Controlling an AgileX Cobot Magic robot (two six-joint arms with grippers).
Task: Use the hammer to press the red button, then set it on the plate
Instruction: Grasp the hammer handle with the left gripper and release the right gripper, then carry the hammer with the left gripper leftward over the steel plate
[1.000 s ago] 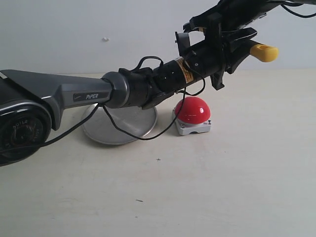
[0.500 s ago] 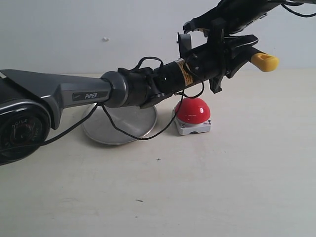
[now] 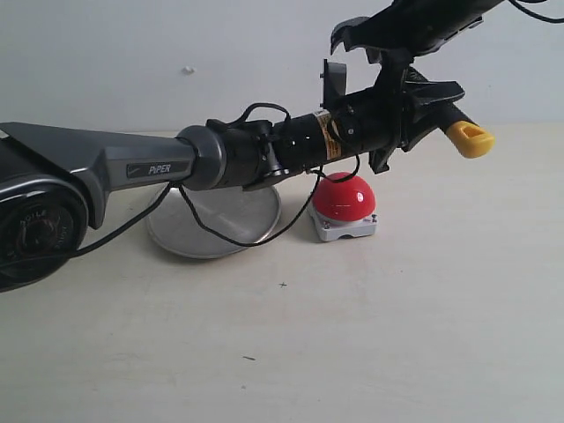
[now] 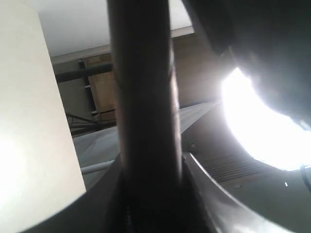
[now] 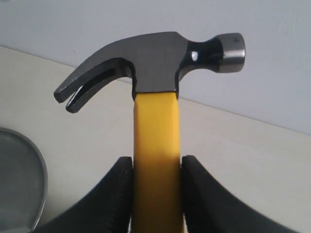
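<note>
The hammer (image 5: 155, 63) is held in the air above the red button (image 3: 344, 196). My right gripper (image 5: 156, 162) is shut on its yellow handle just below the dark steel head. My left gripper (image 4: 150, 170) is shut on the dark part of the handle (image 4: 143, 97). In the exterior view the left gripper (image 3: 421, 99) and the right gripper (image 3: 388, 40) meet over the button. Only the hammer's yellow looped end (image 3: 470, 138) sticks out to the right; the head is hidden. The silver plate (image 3: 220, 220) lies left of the button, under the left arm.
The left arm (image 3: 159, 167) stretches from the left edge across the plate, with a black cable (image 3: 229, 236) hanging over it. The plate's rim (image 5: 41, 184) shows in the right wrist view. A pale wall stands behind the table.
The hammer's yellow end has dropped and tilted downward to the right. Both grippers shifted slightly with it. Button and plate have not moved.
</note>
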